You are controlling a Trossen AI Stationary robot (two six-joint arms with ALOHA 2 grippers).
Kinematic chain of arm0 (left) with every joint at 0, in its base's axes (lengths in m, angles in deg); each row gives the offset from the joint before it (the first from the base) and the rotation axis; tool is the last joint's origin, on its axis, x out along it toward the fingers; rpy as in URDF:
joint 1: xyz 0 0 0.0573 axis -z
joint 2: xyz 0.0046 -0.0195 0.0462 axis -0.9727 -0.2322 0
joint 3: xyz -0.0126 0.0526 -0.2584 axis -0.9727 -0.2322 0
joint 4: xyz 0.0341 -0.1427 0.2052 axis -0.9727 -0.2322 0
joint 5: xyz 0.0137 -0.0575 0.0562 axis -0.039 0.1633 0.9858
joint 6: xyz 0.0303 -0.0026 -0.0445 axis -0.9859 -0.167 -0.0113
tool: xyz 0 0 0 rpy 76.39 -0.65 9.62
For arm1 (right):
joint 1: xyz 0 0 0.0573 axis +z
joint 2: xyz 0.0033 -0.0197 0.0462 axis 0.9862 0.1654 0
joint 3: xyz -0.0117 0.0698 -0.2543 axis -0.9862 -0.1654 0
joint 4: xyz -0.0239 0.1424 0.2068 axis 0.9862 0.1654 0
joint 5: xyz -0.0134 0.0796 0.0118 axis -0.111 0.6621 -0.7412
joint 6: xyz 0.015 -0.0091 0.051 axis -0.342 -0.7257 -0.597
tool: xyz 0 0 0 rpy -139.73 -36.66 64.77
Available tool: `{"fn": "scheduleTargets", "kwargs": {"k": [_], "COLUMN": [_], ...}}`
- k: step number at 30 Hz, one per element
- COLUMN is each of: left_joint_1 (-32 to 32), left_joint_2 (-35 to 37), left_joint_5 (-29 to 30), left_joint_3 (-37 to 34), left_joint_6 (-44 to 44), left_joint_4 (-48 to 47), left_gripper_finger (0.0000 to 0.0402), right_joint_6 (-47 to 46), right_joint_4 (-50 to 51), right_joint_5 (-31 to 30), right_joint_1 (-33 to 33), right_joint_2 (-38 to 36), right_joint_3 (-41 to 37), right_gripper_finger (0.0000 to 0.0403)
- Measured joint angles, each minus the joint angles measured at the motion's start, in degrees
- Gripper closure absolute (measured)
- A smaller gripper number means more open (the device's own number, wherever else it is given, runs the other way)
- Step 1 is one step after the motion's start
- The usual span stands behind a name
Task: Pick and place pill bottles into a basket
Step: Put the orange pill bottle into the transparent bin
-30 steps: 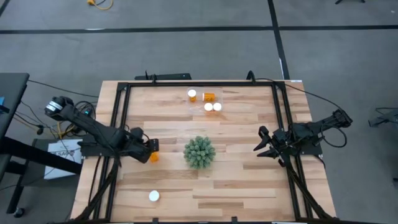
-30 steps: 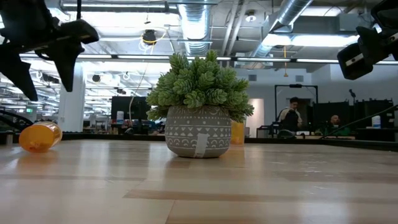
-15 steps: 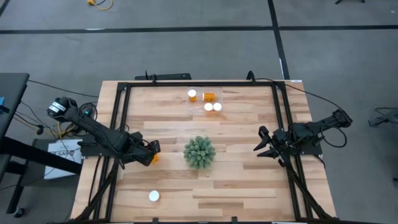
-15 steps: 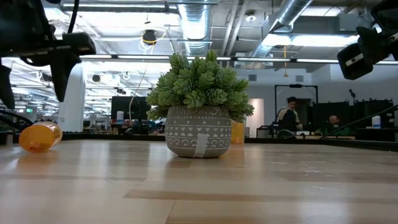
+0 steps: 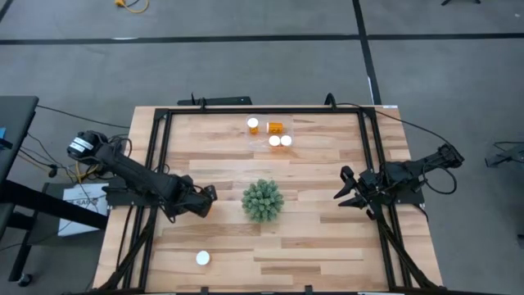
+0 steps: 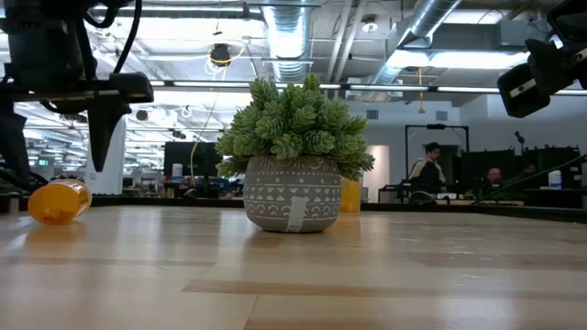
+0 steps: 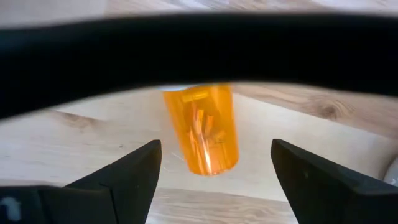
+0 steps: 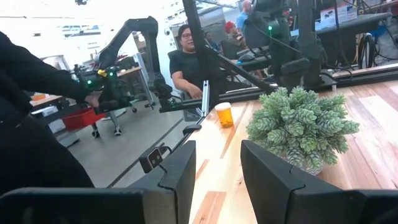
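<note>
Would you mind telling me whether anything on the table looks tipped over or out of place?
Yes. One pill bottle lies on its side on the wood, left of the plant, under the left gripper, whose jaws are open around it. Another bottle lies on its side at the far edge, beside upright ones.

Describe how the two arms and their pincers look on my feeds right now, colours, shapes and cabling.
Both arms are black, built of jointed segments. The left arm has a pale round cap at its base end; its left pincer ends in two flat, wedge-shaped black fingers. The right arm trails a thin black cable off the table; its right pincer has two tapered dark prongs. No markings are legible.
</note>
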Motion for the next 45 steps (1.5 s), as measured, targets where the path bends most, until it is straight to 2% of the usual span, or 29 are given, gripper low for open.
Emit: {"fn": "scheduleTargets", "kwargs": {"k": [12,19,26,32,36,45], "left_joint_1": [-2.26,-2.82,-2.97,-3.81,-4.15,-4.15], "left_joint_2": [0.01,0.01,0.01,0.01,0.01,-0.01], "left_joint_5": [-1.85,-3.27,-2.9,-2.59,-0.1,2.62], "left_joint_3": [-0.01,-4.05,-6.33,-9.59,-9.94,-9.99], "left_joint_6": [-0.15,-0.19,0.12,0.27,-0.71,-4.73], "left_joint_4": [-2.04,4.96,5.93,11.31,12.33,13.43], "left_gripper_finger": [0.0109,0.0109,0.0109,0.0112,0.0139,0.025], "right_joint_6": [-0.01,0.0,-0.02,0.01,0.01,-0.02], "right_joint_4": [0.0,0.0,0.0,0.0,0.0,0.02], "right_joint_5": [0.0,0.0,0.0,0.0,0.0,0.0], "right_joint_1": [-0.01,-0.02,-0.02,-0.02,-0.01,0.0], "right_joint_2": [0.0,0.0,0.0,0.0,0.0,0.0], "right_joint_3": [-0.02,-0.01,-0.01,-0.02,0.0,0.0], "right_gripper_finger": [0.0283,0.0283,0.0283,0.0283,0.0283,0.0283]}}
